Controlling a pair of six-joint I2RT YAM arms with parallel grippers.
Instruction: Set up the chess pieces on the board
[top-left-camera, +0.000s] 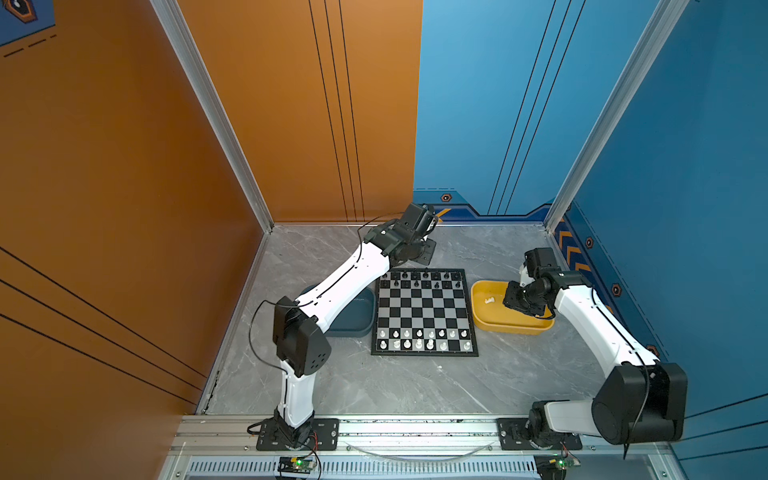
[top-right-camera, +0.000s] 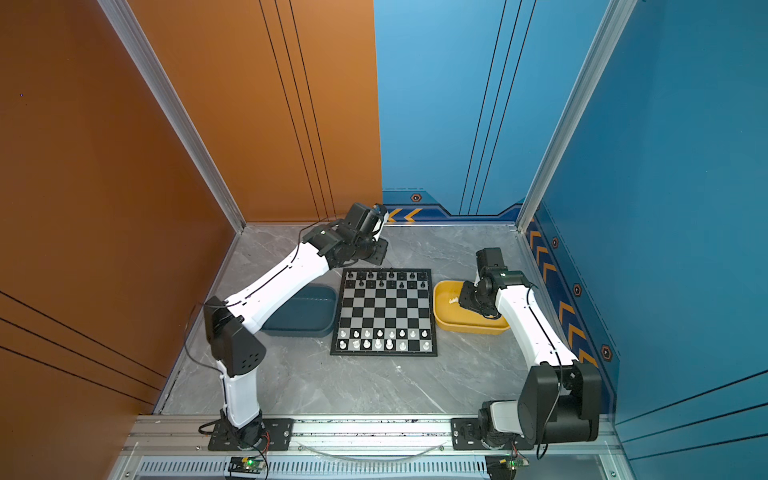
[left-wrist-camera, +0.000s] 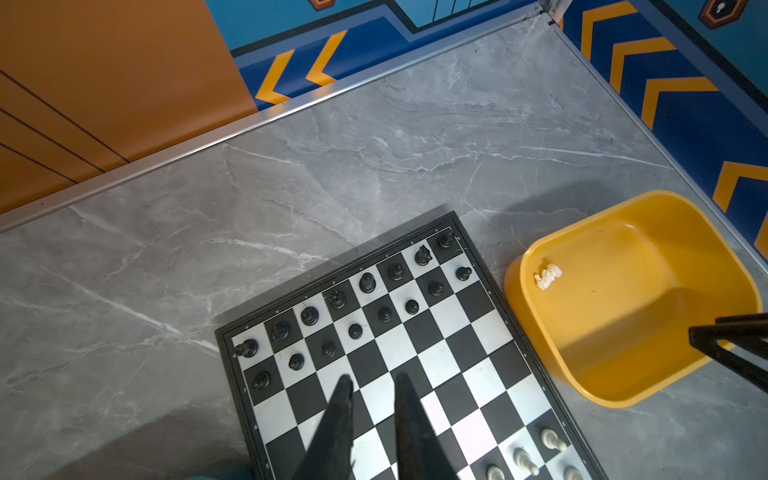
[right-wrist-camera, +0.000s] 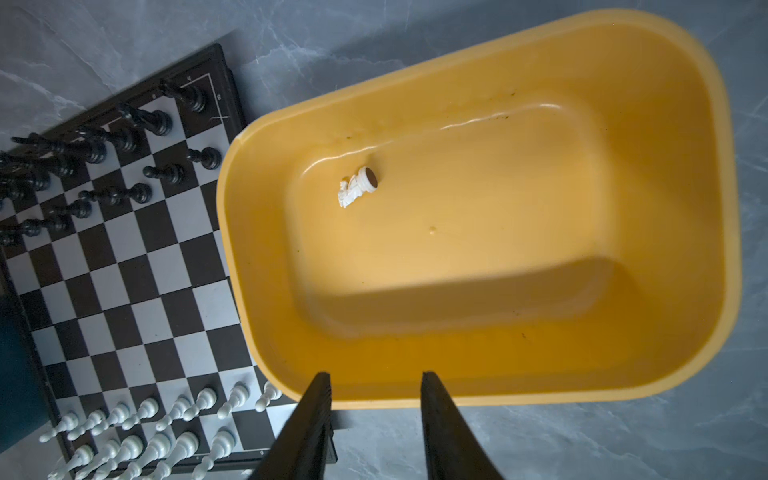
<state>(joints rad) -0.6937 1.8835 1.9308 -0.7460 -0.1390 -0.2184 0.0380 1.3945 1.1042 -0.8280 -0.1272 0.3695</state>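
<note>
Right now my right gripper (right-wrist-camera: 376, 376) hangs above the yellow tray (right-wrist-camera: 685, 208) with its jaws parted and empty, and one white knight (right-wrist-camera: 355, 188) lies on its side inside the tray. My left gripper (left-wrist-camera: 370, 380) hovers by the far edge of the board (left-wrist-camera: 440, 361), fingers slightly apart with nothing between them. Black pieces (left-wrist-camera: 367, 283) fill its two far rows, and white pieces (top-left-camera: 419, 343) stand in the two near rows.

An orange wall (top-left-camera: 124, 166) meets a blue wall (top-left-camera: 478, 104). Shiny silver bars (top-left-camera: 211, 104) run up the corners. The floor (top-left-camera: 374, 382) is grey stone with thin white lines. Yellow arrows (left-wrist-camera: 274, 75) sit low on the blue.
</note>
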